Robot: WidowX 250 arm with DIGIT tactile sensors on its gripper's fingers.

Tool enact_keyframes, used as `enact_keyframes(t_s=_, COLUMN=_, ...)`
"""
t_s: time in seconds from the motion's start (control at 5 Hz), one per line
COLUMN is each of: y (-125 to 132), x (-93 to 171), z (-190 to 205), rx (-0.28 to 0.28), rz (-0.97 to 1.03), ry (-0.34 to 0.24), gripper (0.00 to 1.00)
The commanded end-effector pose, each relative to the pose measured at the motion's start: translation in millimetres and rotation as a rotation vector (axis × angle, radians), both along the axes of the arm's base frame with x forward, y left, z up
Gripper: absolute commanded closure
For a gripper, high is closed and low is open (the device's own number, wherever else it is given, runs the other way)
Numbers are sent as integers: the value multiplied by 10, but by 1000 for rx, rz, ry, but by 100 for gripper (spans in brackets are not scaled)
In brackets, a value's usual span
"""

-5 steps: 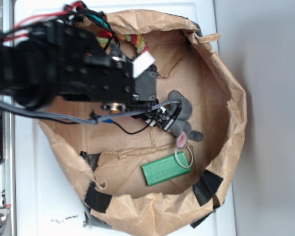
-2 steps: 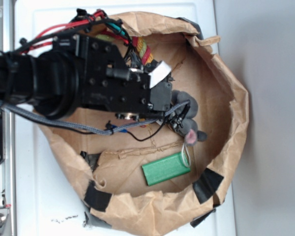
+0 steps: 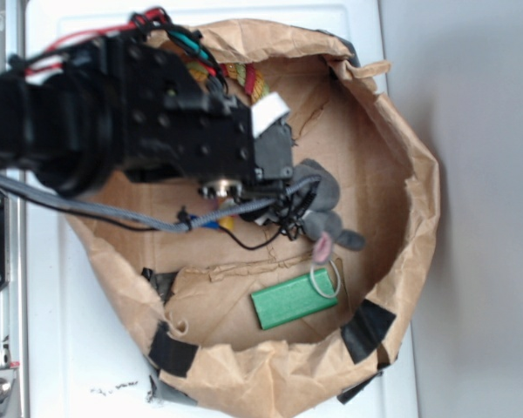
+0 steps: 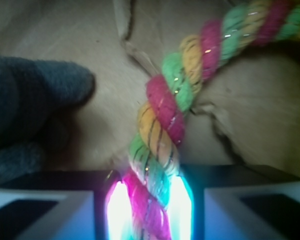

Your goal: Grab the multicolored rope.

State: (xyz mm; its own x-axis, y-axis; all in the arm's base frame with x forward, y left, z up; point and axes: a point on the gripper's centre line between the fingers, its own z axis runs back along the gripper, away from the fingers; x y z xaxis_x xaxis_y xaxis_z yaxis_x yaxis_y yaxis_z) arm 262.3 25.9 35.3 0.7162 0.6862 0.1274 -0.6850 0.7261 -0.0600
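One grasp looks nearly done: gripper (image 4: 149, 210) fingers sit tight on both sides of the thick twisted red-yellow-green rope (image 4: 177, 97), seemingly clamped on it; lifting remains. Rope lies inside the crumpled brown paper bag (image 3: 414, 187), alongside a grey plush animal (image 3: 324, 209) and flat green block (image 3: 293, 301).

White desk (image 3: 87, 348), flat, with black specks near its lower edge. Metal rail (image 3: 4, 305) along the desk's left side, bolted. Plain grey surface (image 3: 479, 209) to the right of the desk. Even, diffuse light; soft shadows only.
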Motion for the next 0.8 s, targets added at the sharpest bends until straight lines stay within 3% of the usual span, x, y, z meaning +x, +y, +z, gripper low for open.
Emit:
enact_keyframes(t_s=0.0, y=129, x=-9, z=818, rx=-88, rz=-36, ry=13, gripper=100)
enact_keyframes(t_s=0.2, y=108, x=-211, z=1299, rx=-136, rz=-90, ry=-81, gripper=100)
enact_keyframes(t_s=0.6, y=-69, x=-223, z=1450, rx=-158, rz=-170, ry=-150, gripper=100)
